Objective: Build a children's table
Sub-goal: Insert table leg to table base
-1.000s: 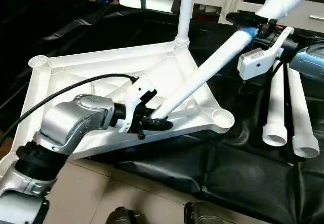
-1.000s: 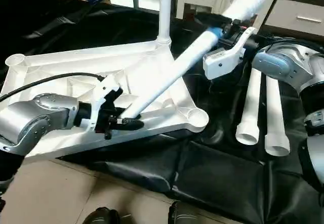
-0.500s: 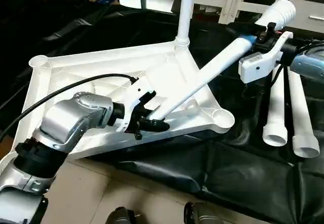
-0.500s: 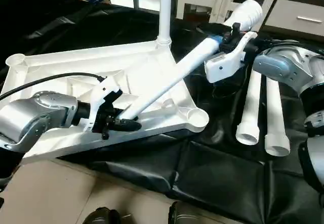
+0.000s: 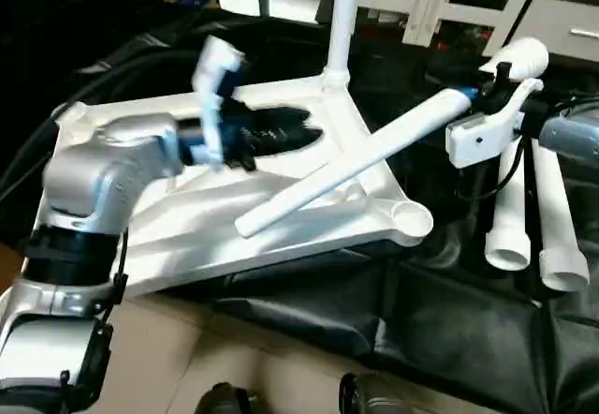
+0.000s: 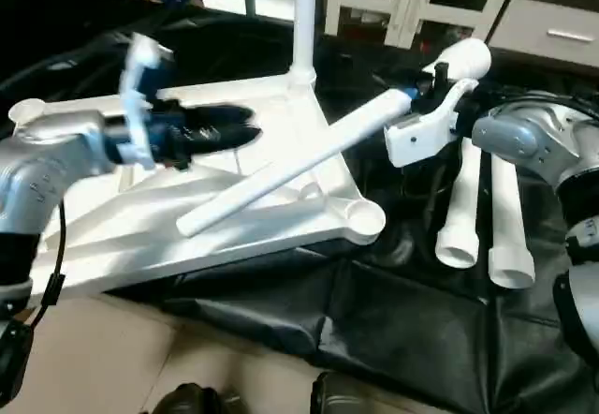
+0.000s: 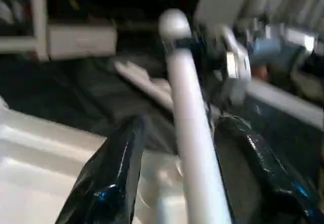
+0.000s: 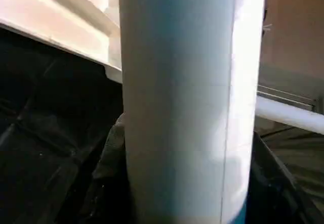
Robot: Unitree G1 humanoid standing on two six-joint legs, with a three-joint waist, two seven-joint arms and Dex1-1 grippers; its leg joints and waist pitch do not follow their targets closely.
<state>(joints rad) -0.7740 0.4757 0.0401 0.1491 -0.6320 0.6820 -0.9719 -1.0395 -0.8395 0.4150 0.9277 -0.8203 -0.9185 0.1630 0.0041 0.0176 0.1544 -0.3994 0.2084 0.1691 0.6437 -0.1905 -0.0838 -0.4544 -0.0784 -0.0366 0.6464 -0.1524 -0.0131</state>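
**One tube leg clamped at the right, left end effector apart**

Head views: an upturned tabletop (image 5: 309, 124) is seen on the black-draped worktop (image 5: 449, 320), one leg (image 5: 343, 21) standing upright in its far corner socket. A slanted tube leg (image 5: 351, 163) is clamped by the right end effector (image 5: 489, 105) near its upper end, its lower end over the ribbed underside. Two spare legs (image 5: 533, 199) lie beside it. The left end effector (image 5: 281, 133) is held apart above the tabletop.

Left wrist view: black fingers (image 7: 111, 178) are seen spread, flanking the slanted leg without touching.

Right wrist view: the leg is gripped close up.
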